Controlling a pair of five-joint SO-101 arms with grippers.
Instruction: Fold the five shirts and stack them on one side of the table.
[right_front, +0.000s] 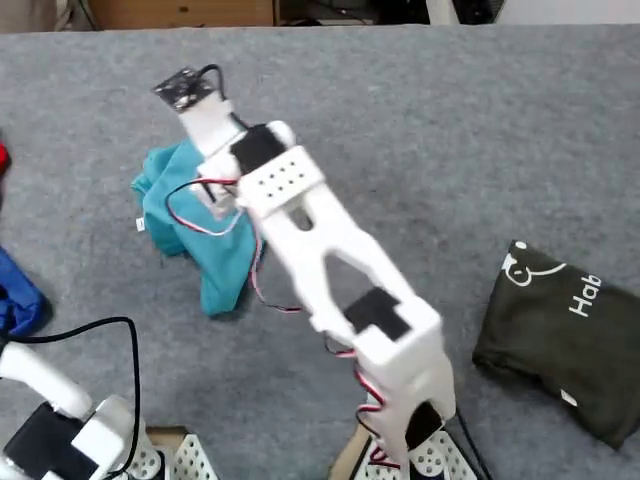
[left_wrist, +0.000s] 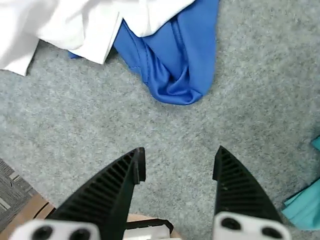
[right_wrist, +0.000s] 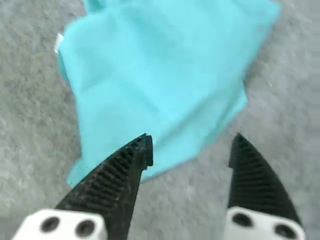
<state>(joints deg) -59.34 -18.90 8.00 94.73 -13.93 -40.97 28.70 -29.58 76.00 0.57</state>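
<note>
A crumpled teal shirt (right_front: 215, 255) lies left of the table's middle. My right arm (right_front: 300, 220) stretches from the front edge over it. In the right wrist view my right gripper (right_wrist: 192, 140) hangs open just above the teal shirt (right_wrist: 160, 85), holding nothing. My left gripper (left_wrist: 180, 152) is open and empty above bare grey table. A bunched blue shirt (left_wrist: 175, 55) lies ahead of it, partly under a white shirt (left_wrist: 65, 20). A folded dark shirt (right_front: 560, 335) with white print rests at the right edge.
The blue shirt (right_front: 15, 295) sits at the table's left edge, with a bit of red cloth (right_front: 3, 158) farther back. The left arm's base (right_front: 60, 410) stands at the front left corner. A corner of the teal shirt (left_wrist: 305, 205) lies beside the left gripper.
</note>
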